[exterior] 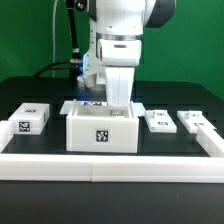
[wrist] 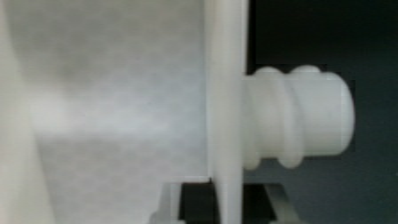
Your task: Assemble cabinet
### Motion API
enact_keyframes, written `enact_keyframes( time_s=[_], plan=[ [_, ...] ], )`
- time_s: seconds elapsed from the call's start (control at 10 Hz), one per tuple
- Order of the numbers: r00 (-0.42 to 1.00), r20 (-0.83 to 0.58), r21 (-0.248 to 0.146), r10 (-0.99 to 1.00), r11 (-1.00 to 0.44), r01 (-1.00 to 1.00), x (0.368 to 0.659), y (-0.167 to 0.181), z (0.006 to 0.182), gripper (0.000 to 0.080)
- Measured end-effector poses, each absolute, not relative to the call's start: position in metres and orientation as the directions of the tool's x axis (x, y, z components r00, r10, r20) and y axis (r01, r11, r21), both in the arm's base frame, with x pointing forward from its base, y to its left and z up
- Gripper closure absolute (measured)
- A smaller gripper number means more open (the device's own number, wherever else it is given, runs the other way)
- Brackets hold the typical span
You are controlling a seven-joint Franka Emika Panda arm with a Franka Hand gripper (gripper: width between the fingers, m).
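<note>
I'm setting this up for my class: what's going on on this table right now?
A robot arm hangs over the back of the large white cabinet body in the middle of the table. Its jaws are shut on a thin white wall, apparently the body's, with a ribbed peg sticking out of it. A tagged block and two small panels lie loose on either side.

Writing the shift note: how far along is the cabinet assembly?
Done: nothing looks attached yet. In hand: the end effector is shut on a wall of the cabinet body. Left: the block, a small panel and a further panel lie loose beside it.
</note>
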State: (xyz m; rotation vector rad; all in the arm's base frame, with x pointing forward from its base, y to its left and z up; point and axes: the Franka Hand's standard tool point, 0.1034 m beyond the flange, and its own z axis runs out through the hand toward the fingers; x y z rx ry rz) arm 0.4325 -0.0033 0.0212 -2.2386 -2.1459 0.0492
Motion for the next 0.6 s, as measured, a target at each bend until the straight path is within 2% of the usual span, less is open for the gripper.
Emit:
enact_keyframes(
  time_s=[0.3,0.6],
  plan=[
    [0.041,0.004,-0.052,0.999,-0.04,0.998,0.434,-0.003,0.022,0.0762],
    [0.035,0.007,-0.036,0.999,-0.035,0.999,0.461,-0.001,0.024,0.0762]
  ],
)
